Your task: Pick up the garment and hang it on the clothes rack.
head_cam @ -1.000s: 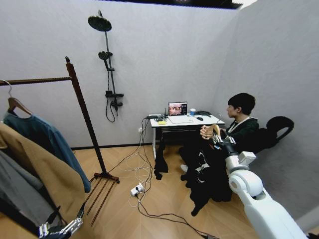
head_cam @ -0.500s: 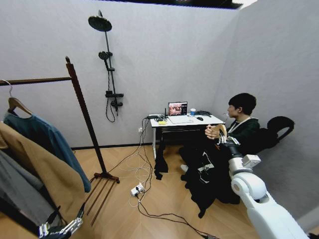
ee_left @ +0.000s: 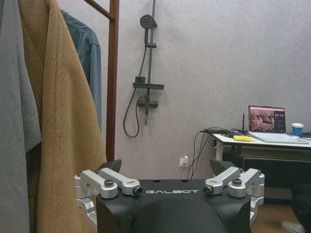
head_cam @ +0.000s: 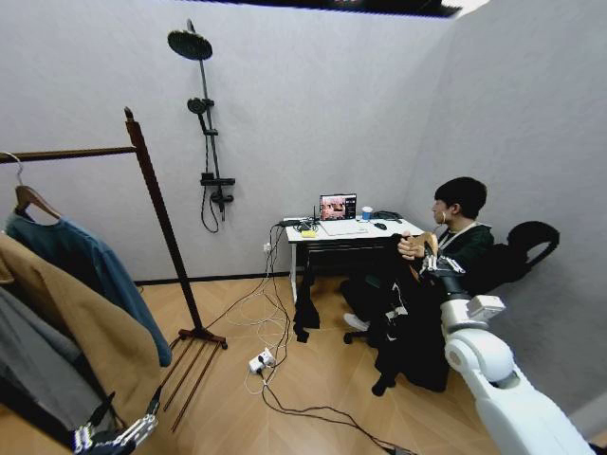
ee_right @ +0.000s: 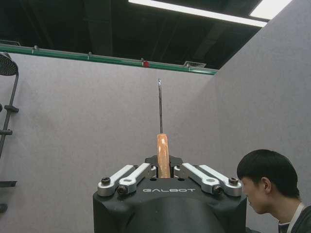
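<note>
Garment (head_cam: 410, 327) on wooden hanger (ee_right: 163, 156), right gripper (head_cam: 432, 263) clamped on it, now farther right (left gripper (ee_left: 171, 187) spread, low).

Grey walls (head_cam: 313, 104), wood floor (head_cam: 313, 379) — shower fixture (head_cam: 204, 123) mounted, white desk (head_cam: 356, 230) with laptop (head_cam: 338, 207), ceiling strip lights (ee_right: 194, 9).

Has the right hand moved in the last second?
Yes. In the head view the right hand, gripping the garment's wooden hanger, has shifted rightward, away from the white desk toward the seated person.
</note>
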Motion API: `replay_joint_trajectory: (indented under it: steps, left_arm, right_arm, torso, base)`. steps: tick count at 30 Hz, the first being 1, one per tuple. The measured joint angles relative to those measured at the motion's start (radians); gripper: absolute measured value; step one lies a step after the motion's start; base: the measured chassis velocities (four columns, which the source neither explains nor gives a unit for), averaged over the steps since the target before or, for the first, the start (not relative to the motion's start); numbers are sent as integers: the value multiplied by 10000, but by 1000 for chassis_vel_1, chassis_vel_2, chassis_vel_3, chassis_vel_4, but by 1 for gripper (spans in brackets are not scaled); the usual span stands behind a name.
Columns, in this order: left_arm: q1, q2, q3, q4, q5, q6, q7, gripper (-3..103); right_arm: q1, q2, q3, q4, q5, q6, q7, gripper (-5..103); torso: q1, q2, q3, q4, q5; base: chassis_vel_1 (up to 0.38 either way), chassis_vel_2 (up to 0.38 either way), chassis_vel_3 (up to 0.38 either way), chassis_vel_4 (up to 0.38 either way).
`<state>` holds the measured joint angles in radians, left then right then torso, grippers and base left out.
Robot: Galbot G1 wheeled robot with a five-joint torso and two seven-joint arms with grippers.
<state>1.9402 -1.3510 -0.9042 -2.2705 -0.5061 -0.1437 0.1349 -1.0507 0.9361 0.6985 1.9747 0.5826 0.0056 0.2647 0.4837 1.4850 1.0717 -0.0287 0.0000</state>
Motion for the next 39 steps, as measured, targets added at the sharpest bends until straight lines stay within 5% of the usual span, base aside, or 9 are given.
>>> replay_joint_trajectory:
  steps: [31,39]
  left_arm:
    - [0,1,0,0,0,0,1,100]
    - [0,2,0,0,0,0,0,100]
  right_arm:
    - [-238,13,-28,-137,135,370,-660,10]
    - [-554,23,-234,227,512,625,-1817,10]
  torso:
    - [3,-1,1,-1,0]
    - [-1,-2,0,1,0]
  base:
    - [-95,94,100,-97]
    - [-98,117,55,-67]
